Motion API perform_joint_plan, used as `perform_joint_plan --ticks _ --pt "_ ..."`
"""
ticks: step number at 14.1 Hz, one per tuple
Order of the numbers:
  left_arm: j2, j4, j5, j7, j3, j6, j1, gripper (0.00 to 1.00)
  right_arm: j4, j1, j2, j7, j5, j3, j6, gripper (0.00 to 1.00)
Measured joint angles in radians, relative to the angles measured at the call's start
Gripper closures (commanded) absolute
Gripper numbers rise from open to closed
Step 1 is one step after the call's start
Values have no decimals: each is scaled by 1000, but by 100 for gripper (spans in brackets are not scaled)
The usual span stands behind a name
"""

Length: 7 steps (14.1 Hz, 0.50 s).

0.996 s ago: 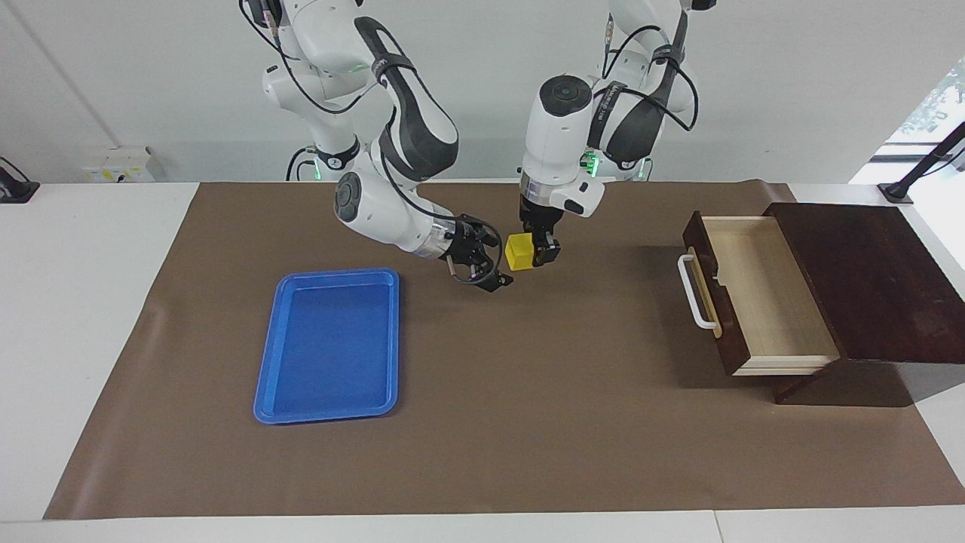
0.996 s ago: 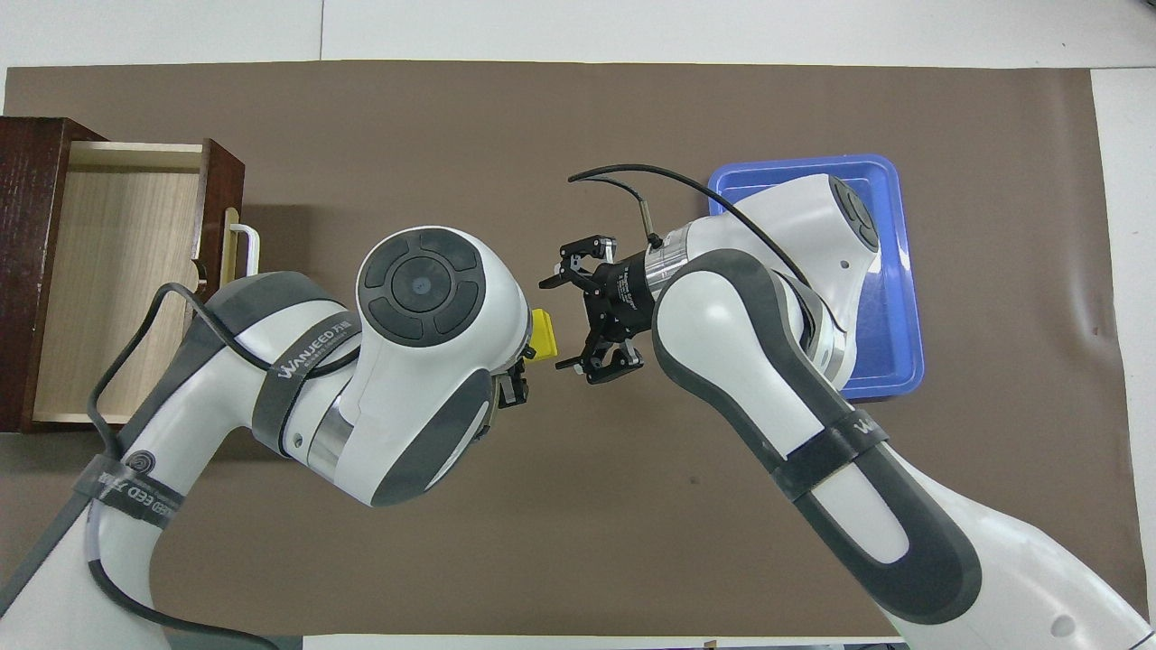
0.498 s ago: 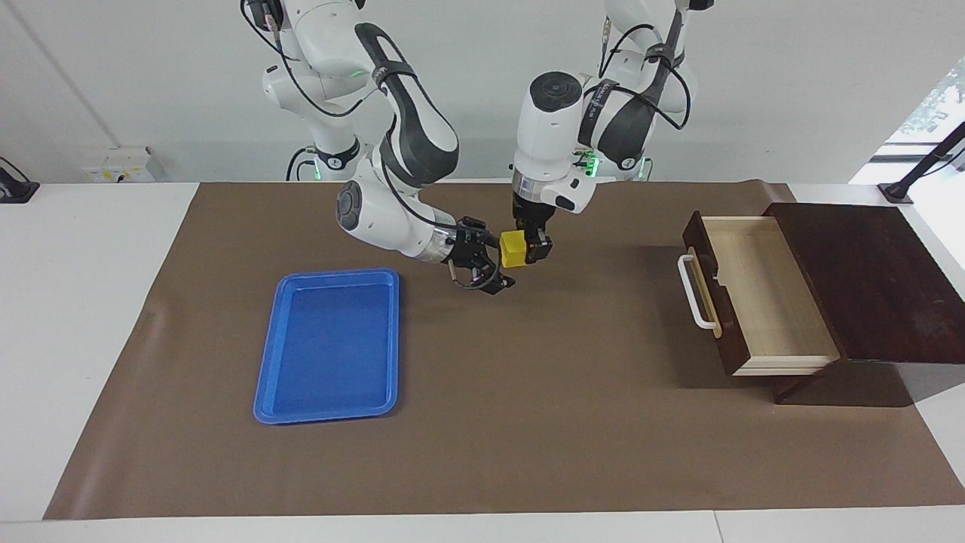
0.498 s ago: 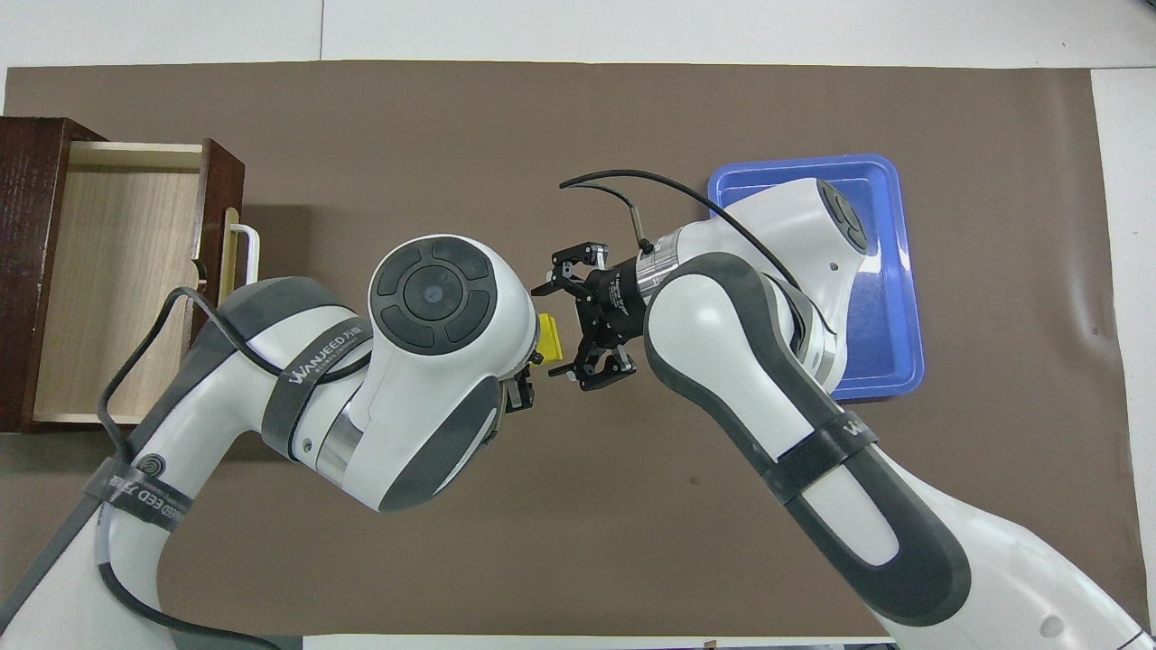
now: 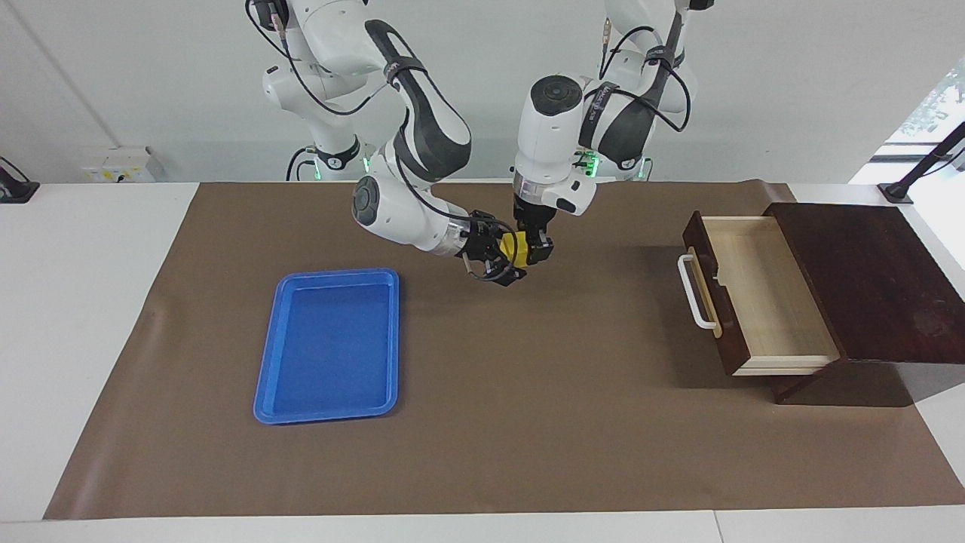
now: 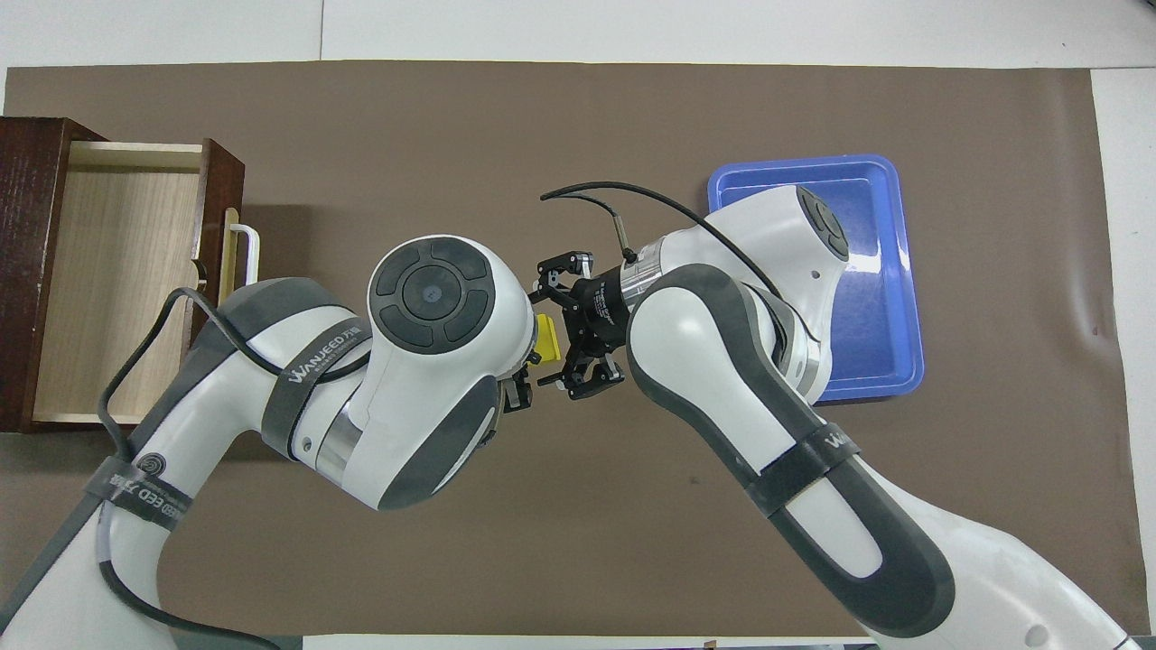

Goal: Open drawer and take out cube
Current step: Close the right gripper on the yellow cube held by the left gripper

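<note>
Presently: small bright yellow cube point(image 5: 515, 246), held aloft over the brown mat point(image 5: 528, 422) mid-table, clamped in the left gripper point(image 5: 537, 251). Right gripper point(image 5: 503, 264), fingers spread wide around the cube. Dark brown wooden drawer point(image 5: 754, 294), pulled open, at the left arm's end. Flat blue plastic tray point(image 5: 329, 345), at the right arm's end.

The tray point(image 5: 328, 347) lies on the counter point(image 5: 528, 422) toward the right arm's end; the open drawer point(image 5: 754, 294) sits toward the left arm's end, well apart from it.
</note>
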Motion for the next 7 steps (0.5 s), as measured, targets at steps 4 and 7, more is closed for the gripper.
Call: perform_joint_plan --ticks 4,7 --pt "0 -1 0 0 5 0 0 100 0 -1 0 0 0 -3 0 0" --pt "0 -1 1 0 6 0 0 100 0 -1 0 0 0 -3 0 20"
